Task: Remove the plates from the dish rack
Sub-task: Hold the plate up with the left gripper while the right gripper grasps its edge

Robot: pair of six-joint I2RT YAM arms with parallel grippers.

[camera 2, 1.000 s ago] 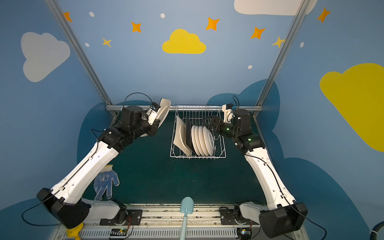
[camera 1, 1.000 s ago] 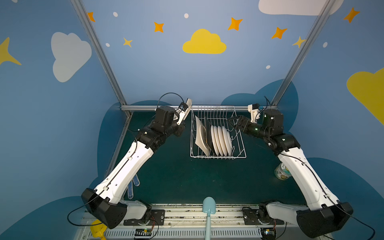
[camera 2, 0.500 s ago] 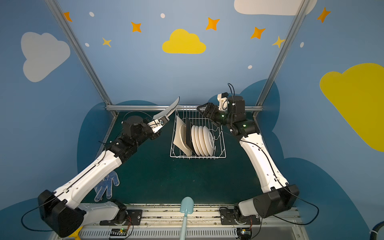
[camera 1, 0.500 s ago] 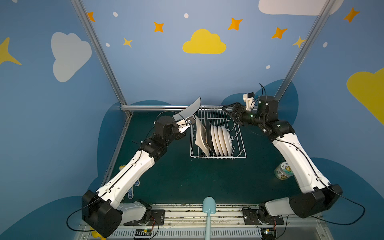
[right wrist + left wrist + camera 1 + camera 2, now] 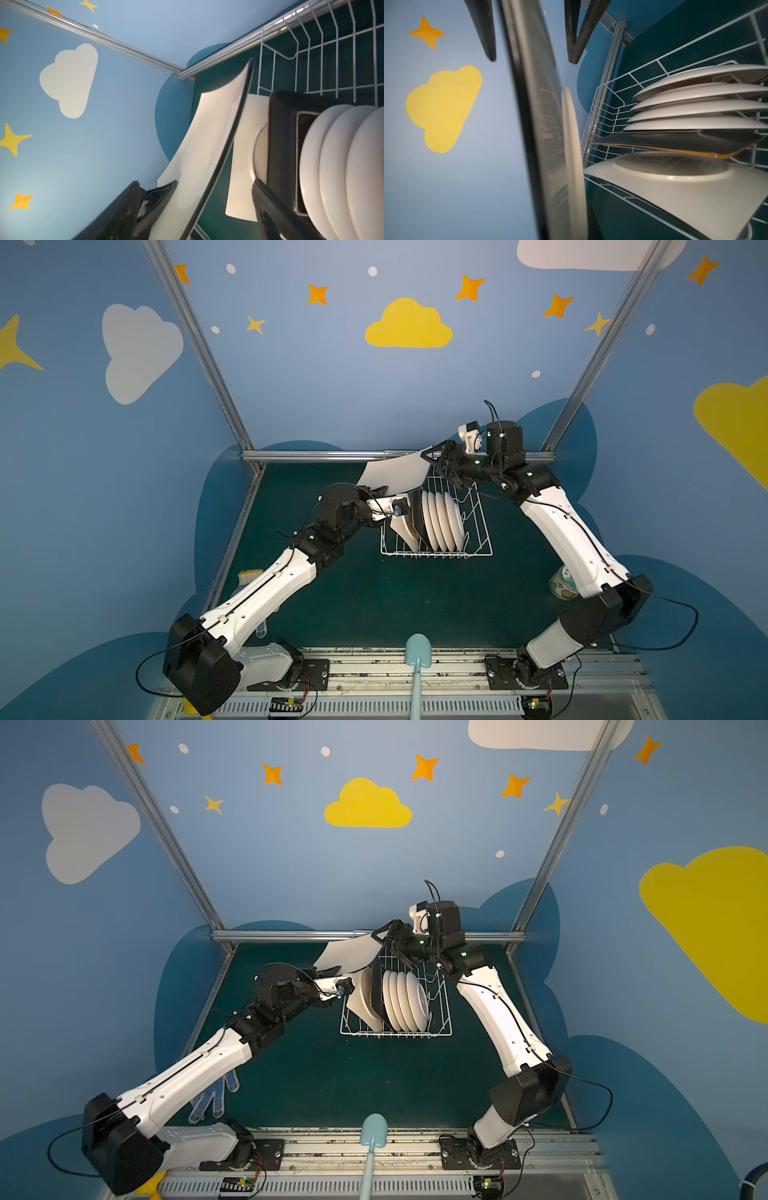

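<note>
Over green table point(image 5: 374, 605) just then, my left gripper point(image 5: 379, 491) tight on a cream plate point(image 5: 395, 472), right gripper point(image 5: 432, 459) open astride it.

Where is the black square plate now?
In both top views the black square plate stands in the dish rack, between a cream square plate and the round white plates.

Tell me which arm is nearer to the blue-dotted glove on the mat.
Left. The left arm passes directly over the glove, hiding part of it; the right arm stands at the opposite side of the mat, well clear of it.
</note>
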